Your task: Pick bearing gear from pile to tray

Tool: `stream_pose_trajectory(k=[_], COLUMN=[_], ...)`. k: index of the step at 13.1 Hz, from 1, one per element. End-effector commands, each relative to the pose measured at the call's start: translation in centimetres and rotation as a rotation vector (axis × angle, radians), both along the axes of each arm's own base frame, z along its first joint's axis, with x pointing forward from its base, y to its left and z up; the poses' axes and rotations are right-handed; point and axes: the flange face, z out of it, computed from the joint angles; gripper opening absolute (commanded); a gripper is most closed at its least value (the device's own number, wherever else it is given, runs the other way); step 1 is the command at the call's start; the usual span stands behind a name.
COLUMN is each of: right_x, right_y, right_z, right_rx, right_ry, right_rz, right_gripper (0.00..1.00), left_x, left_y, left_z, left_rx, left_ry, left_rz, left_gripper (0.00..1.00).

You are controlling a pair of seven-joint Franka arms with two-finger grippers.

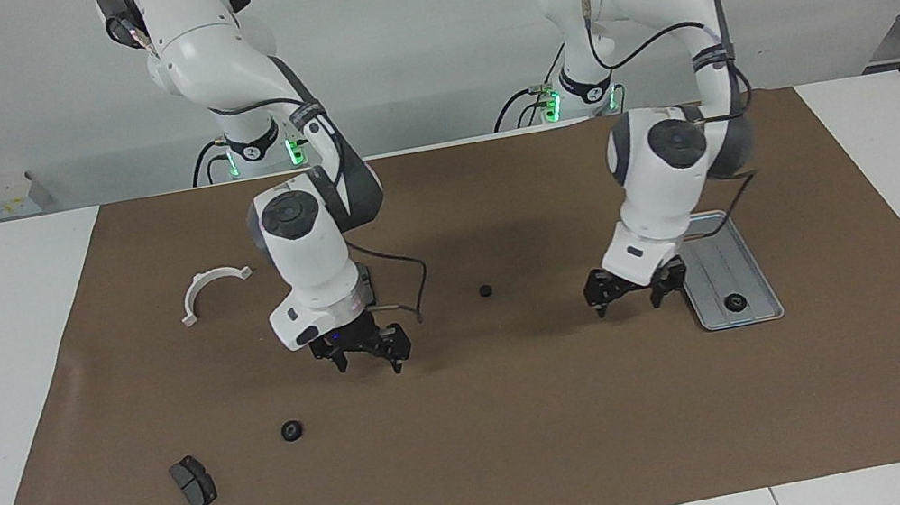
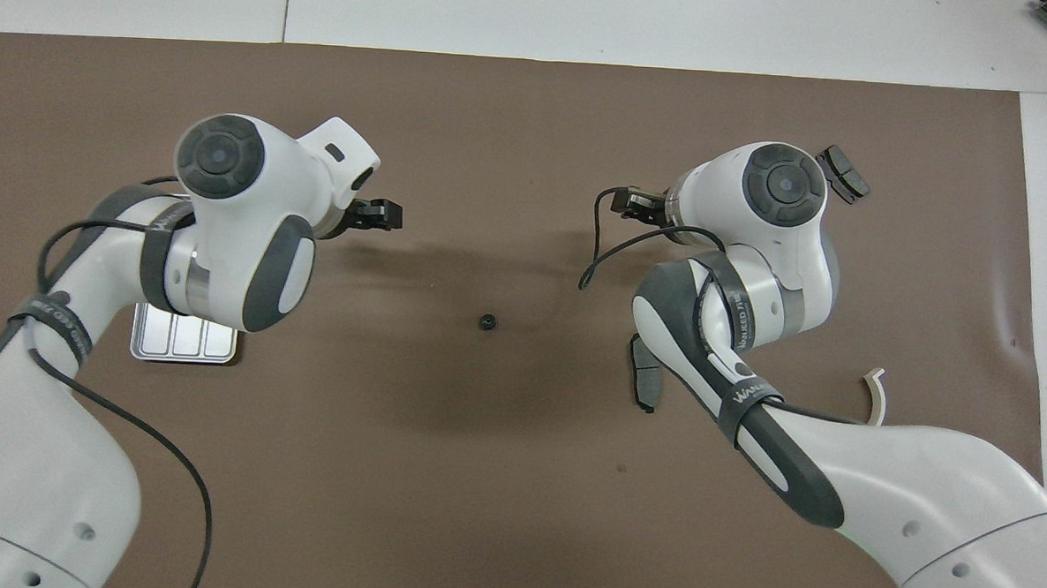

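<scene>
You've got both tools spread, holding nothing: left tool (image 1: 635, 287) centre-right by the tray (image 1: 748, 276), one ring (image 1: 734, 302) in it; right tool (image 1: 363, 349) centre-left, ring (image 1: 291, 430) lower left.

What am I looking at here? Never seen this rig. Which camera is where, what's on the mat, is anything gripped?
Two white robot arms with two-finger grippers at a table covered by a brown mat. One picture faces the robots from across the table; the other looks down from above their end.

The left gripper hangs beside the metal tray, open and empty. One black ring already lies in the tray. The right gripper hangs over bare mat, also open and empty.

Loose on the mat: a ring between the arms, another ring, a dark brake-pad shape, and a white curved bracket. The overhead view shows a second pad under the right arm.
</scene>
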Motion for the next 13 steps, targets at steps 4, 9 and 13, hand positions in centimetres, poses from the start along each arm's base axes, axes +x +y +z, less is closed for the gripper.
stream_pose_trajectory(k=[4, 9, 13], right_x=[4.2, 5.6, 5.8], right_y=[-6.3, -8.9, -10.2], right_z=[-2.3, -3.5, -3.5], right_rx=[-0.085, -0.136, -0.134], right_ry=[-0.006, 0.018, 0.021], right_rz=[0.091, 0.11, 0.099], right_gripper=[0.99, 0.89, 0.79], left_x=[-6.9, -11.0, -12.5], left_y=[-9.6, -12.3, -12.4], left_z=[-2.4, -4.9, -5.3], left_rx=[-0.082, -0.062, -0.046], left_ry=[-0.094, -0.059, -0.036], left_rz=[-0.027, -0.099, -0.125], left_gripper=[0.86, 0.7, 0.6])
